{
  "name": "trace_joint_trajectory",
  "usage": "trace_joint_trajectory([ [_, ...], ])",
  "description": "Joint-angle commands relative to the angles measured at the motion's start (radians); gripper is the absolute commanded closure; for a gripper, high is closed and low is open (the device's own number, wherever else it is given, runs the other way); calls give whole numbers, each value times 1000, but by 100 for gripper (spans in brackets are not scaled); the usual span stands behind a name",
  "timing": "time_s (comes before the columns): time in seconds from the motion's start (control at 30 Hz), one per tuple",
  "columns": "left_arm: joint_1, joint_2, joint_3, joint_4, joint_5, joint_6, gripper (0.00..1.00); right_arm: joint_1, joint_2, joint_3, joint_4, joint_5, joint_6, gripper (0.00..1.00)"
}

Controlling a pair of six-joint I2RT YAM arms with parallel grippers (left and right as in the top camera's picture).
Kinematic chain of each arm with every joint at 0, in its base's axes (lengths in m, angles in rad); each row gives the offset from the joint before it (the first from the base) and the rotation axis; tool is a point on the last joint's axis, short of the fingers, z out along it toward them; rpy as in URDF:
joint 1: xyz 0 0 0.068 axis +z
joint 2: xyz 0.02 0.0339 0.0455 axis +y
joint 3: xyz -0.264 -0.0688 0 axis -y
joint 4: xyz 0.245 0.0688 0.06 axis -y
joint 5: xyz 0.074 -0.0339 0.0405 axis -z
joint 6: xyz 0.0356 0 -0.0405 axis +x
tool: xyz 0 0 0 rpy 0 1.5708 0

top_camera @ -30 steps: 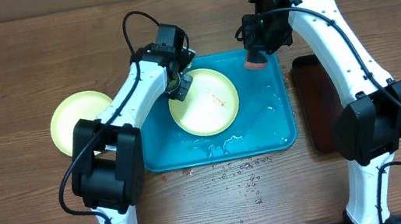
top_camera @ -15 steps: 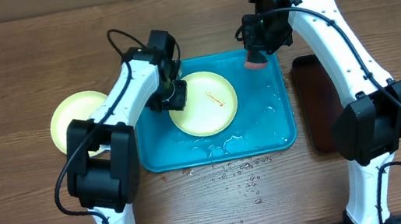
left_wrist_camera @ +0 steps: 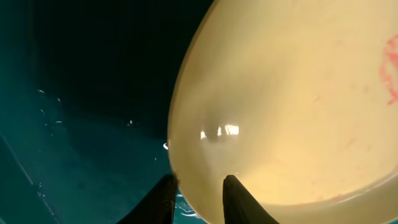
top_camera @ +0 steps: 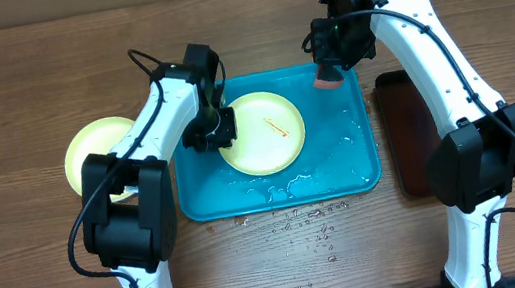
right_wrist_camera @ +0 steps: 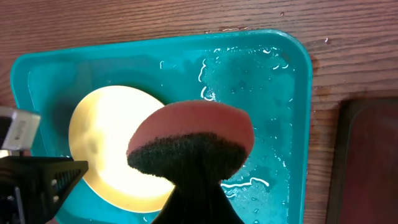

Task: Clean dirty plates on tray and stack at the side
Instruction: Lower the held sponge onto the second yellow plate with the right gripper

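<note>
On the turquoise tray (top_camera: 345, 157) we've got a yellow-green plate (top_camera: 263, 143) with a red smear (top_camera: 277, 126), left of centre. Left gripper (top_camera: 217, 137) straddles its left rim. Right gripper (top_camera: 327, 65) hangs over the tray's far right corner, clamped on a red sponge (right_wrist_camera: 189, 140). A second plate (top_camera: 87, 153) sits off the tray's left side, partly under the left arm (top_camera: 149, 129).

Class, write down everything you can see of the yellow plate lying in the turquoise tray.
The plate is round, pale yellow-green, glossy and plastic-looking, with a shallow dish and raised rim. It lies right way up in the wet tray, left of its middle. A thin red smear marks its inside. The left gripper straddles its left rim; whether it pinches cannot be told. The sponge hangs apart from it.
</note>
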Motion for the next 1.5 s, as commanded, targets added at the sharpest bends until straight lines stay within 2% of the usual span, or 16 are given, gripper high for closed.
trace_joint_trajectory([
  [0.0,0,12,-68,33,11,-46,73,1,-2,10,8,5,5,96],
  [0.13,0,12,-110,74,11,-65,78,1,-2,10,10,4,5,96],
  [0.3,0,12,-116,135,-22,-64,96,9,-2,-14,13,-29,4,96],
  [0.57,2,12,-116,204,-80,-19,96,73,-2,-153,114,-56,5,96],
  [1.0,29,12,-116,203,-72,-19,96,154,0,-460,360,-71,172,96],
  [1.3,39,12,-116,203,-56,-12,96,159,35,-539,449,-76,269,96],
  [1.47,39,12,-116,199,-21,18,96,184,102,-539,479,-151,290,96],
])
